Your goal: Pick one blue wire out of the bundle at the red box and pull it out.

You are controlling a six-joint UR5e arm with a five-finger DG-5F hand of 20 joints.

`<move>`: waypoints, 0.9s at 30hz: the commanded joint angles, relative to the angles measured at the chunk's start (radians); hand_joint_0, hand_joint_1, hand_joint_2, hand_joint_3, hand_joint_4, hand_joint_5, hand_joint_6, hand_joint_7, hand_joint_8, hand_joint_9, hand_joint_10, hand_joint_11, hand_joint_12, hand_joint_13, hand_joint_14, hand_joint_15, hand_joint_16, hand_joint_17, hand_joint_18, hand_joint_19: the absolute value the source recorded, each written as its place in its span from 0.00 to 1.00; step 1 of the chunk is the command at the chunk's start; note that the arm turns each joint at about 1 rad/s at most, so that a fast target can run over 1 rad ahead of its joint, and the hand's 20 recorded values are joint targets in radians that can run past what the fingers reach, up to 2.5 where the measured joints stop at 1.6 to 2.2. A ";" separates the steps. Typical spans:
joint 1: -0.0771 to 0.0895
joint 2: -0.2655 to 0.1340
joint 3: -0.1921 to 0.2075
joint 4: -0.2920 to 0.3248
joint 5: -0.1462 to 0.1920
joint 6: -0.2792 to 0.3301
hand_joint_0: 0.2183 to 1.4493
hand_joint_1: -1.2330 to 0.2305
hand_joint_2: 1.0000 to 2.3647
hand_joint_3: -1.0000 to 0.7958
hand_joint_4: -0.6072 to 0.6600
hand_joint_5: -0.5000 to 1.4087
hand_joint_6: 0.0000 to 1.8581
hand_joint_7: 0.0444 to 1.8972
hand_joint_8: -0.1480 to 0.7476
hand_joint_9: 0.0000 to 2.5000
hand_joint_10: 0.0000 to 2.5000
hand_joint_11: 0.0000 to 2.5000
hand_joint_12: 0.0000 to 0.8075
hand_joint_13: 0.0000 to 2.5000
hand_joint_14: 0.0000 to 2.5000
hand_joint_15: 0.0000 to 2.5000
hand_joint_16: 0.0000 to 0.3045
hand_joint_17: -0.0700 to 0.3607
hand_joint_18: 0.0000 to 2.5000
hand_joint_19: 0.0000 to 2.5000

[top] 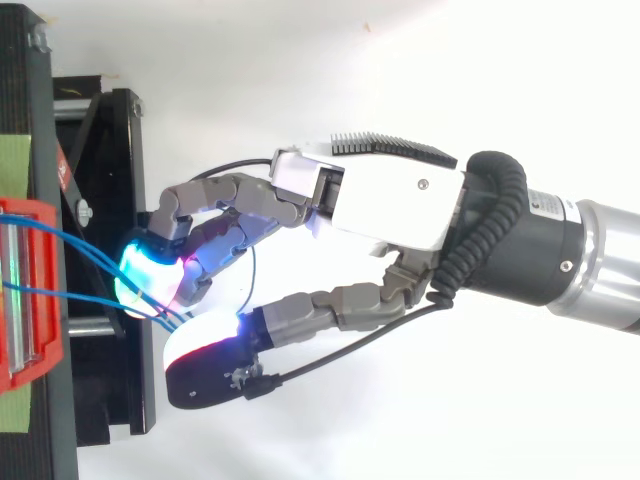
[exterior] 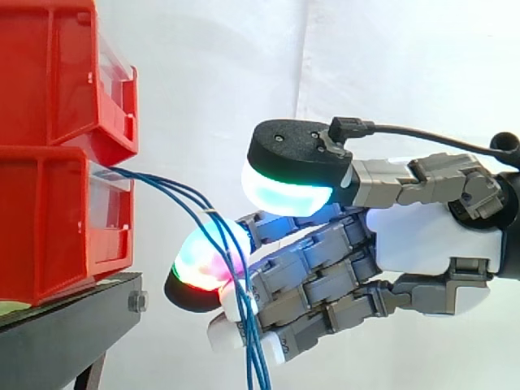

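A bundle of blue wires [exterior: 254,361] is seen leaving the front of the lower red box [exterior: 49,227] (the one under a second red bin [exterior: 57,73] on the black stand [exterior: 65,333]). It runs out to the hand [exterior: 422,231], then drops past the side view's bottom edge, its ends cut off. Whether any single wire is gripped cannot be told, the contact being masked by glow and overlap. In the top view the wires are lost beneath the hand.

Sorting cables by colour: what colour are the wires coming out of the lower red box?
Blue. The blue wires show best in the side view.
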 commanded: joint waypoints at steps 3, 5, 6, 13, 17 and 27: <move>-0.002 -0.001 0.000 0.000 0.001 0.001 0.31 0.36 0.01 0.42 0.67 0.17 0.43 0.43 0.55 0.32 0.00 0.16 0.50 0.27 0.00 0.12 0.16 0.41 0.24 0.20; -0.002 0.000 0.006 -0.005 0.001 0.001 0.32 0.35 0.01 0.41 0.67 0.17 0.43 0.43 0.55 0.32 0.00 0.17 0.50 0.27 0.00 0.12 0.16 0.41 0.24 0.20; -0.002 0.000 0.008 -0.005 0.001 0.001 0.32 0.35 0.01 0.41 0.68 0.17 0.43 0.42 0.55 0.32 0.00 0.17 0.50 0.27 0.00 0.12 0.16 0.41 0.24 0.20; -0.003 0.000 0.012 -0.005 0.001 0.000 0.31 0.36 0.01 0.38 0.69 0.17 0.43 0.43 0.55 0.33 0.00 0.17 0.50 0.27 0.00 0.13 0.16 0.42 0.24 0.20; 0.000 -0.001 0.012 -0.006 0.001 -0.002 0.31 0.36 0.01 0.38 0.69 0.17 0.42 0.42 0.55 0.33 0.00 0.17 0.50 0.27 0.00 0.13 0.16 0.42 0.24 0.20; 0.006 -0.063 0.049 0.055 -0.008 -0.005 0.31 0.36 0.01 0.41 0.66 0.17 0.44 0.44 0.55 0.33 0.00 0.17 0.50 0.27 0.00 0.13 0.16 0.42 0.24 0.20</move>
